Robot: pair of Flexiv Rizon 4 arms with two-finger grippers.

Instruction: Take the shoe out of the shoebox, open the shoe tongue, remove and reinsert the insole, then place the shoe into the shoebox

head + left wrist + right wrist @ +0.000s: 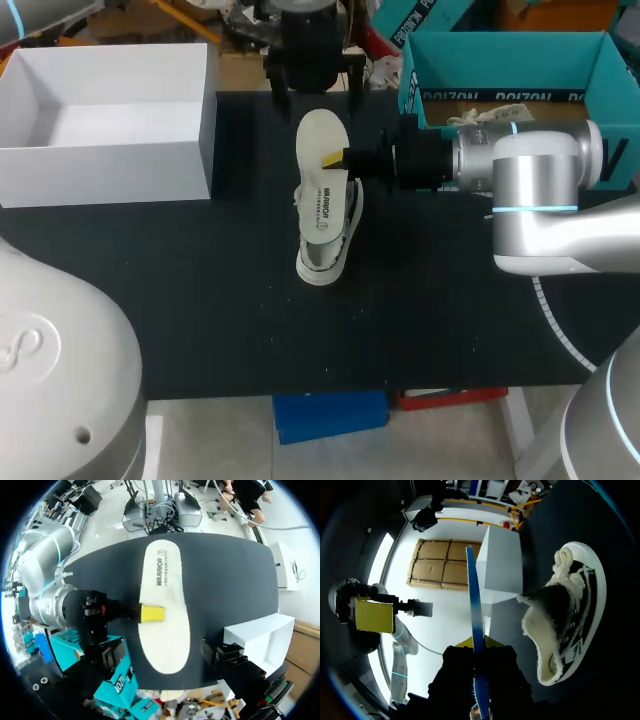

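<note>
The white sneaker (322, 240) lies on the black mat (200, 300) at the table's middle. Above its far end hangs the cream insole (321, 140), and my right gripper (334, 158), coming in from the right, is shut on its edge. In the right wrist view the insole (476, 625) shows edge-on, blue underneath, between the yellow tips (480, 642), with the sneaker (565, 625) beside it. My left gripper (312, 78) hangs open above the insole's far end. Its view looks straight down on the insole (162, 595), which hides most of the sneaker.
The open white shoebox (110, 150) stands at the back left, close to the mat's edge. An open teal box (590, 70) sits at the back right behind my right arm. The mat's near half holds nothing.
</note>
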